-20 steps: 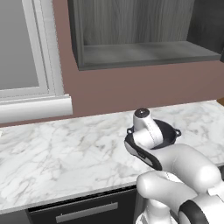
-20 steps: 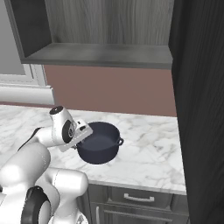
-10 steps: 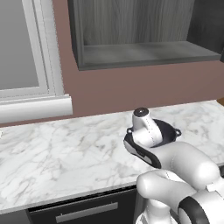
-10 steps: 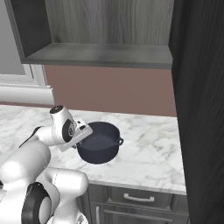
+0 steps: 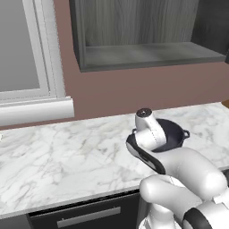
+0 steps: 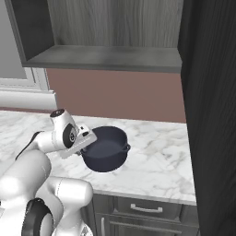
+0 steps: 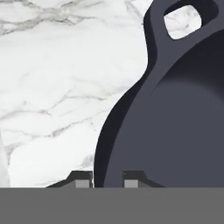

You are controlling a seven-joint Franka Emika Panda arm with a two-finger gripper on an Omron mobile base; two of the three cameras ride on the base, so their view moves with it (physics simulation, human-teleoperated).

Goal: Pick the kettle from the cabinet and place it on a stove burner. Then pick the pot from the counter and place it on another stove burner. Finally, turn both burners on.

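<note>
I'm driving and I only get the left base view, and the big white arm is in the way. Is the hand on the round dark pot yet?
Observer: In the hand view, the hand sits astride the wall of the round dark navy pot with loop handles, one of its fingertips outside and one inside. I can't tell whether it is squeezing.
Operator: Is there any stuff inside the pot?
Observer: No. The right base view looks down into the pot, and its inside is bare.
</note>
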